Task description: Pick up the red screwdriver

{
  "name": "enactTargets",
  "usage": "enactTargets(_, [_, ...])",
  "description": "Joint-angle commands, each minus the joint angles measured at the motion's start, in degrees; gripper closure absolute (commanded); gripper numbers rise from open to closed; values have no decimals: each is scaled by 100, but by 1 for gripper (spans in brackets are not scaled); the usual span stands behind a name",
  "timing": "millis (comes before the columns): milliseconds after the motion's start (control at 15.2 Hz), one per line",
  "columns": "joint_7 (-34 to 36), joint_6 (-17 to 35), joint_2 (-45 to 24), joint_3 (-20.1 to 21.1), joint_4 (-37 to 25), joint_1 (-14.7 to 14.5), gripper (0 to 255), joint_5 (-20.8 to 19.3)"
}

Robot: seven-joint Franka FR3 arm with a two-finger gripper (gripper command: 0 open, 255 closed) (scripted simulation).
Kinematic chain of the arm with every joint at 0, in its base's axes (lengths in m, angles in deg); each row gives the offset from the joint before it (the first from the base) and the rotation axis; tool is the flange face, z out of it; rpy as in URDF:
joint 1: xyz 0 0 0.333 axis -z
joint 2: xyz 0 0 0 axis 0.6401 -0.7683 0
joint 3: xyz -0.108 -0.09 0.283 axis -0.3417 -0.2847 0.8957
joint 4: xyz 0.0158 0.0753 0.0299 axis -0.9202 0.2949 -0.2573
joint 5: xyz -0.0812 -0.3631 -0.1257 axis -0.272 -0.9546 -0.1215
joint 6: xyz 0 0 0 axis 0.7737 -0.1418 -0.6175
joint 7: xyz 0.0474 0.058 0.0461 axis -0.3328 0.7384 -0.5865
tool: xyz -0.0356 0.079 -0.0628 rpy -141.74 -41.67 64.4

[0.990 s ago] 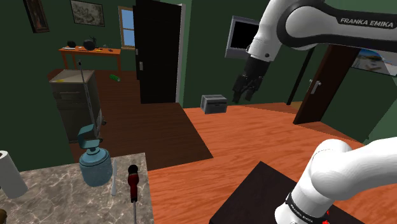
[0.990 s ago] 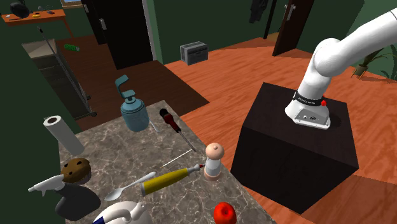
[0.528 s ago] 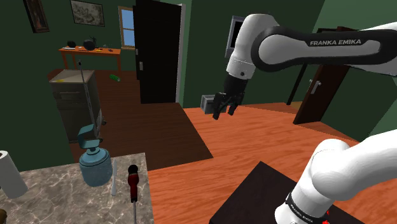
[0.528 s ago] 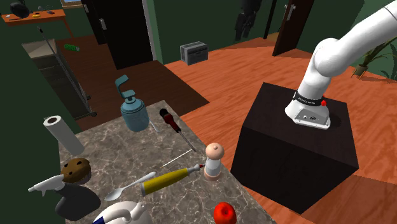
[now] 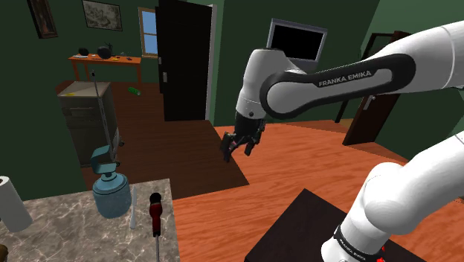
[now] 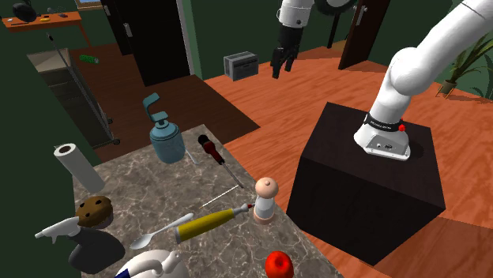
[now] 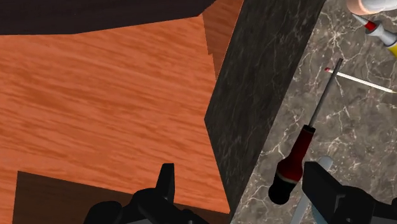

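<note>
pincer lower, nearer red screwdriver

The white arm arches high and folds down at the wrist. Its black gripper hangs in mid-air pointing downward, fingers spread well apart, clasping nothing.

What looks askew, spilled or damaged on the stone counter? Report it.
Nothing is spilled or damaged. The red screwdriver lies flat with its handle close to the edge of the counter, but it rests wholly on the top.
</note>
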Motion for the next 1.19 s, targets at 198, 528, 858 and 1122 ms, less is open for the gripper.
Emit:
enactTargets(198, [685, 769, -1027, 508, -211, 87, 0, -244])
enactTargets(528, [1593, 1401, -2209, 920, -616, 157, 0, -890])
enactTargets(858, [2659, 1799, -3492, 1000, -1231, -14, 0, -1876])
enactTargets(1122, [3387, 1936, -4485, 775, -1872, -404, 0, -2576])
